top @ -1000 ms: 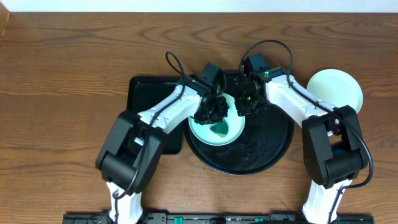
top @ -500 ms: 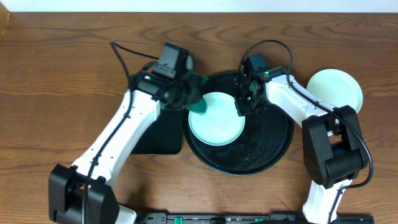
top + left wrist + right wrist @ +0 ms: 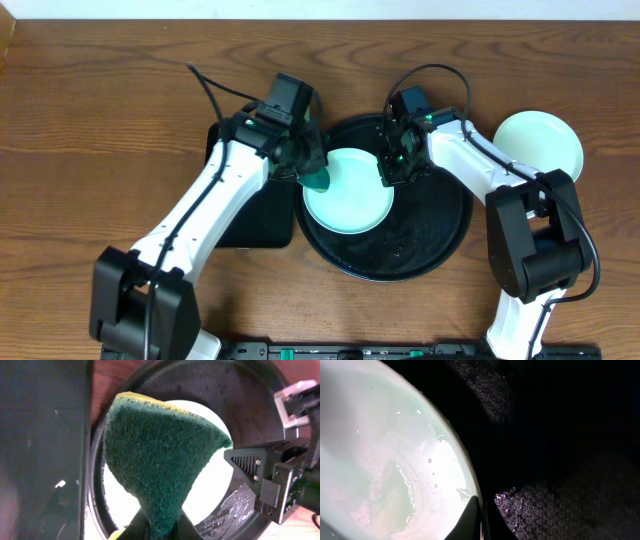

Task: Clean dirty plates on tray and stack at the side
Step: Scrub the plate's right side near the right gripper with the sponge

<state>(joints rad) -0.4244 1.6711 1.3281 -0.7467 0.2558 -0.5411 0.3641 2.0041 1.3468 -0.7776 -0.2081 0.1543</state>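
A pale mint plate lies on the left part of the round black tray. My right gripper is shut on its right rim; in the right wrist view the wet plate fills the left side, with the gripper pinching the rim over the tray. My left gripper is shut on a green sponge, which hangs over the plate's left edge. In the left wrist view the sponge hides most of the plate and the gripper clamps its lower tip.
Another pale mint plate sits on the wooden table at the right, off the tray. A rectangular black tray lies left of the round one, partly under my left arm. My right gripper's body stands across the plate from the sponge.
My left arm lifted the sponge off the plate's middle, swung left, and has come back slightly to the plate's left edge. The right gripper and the plate have not moved.
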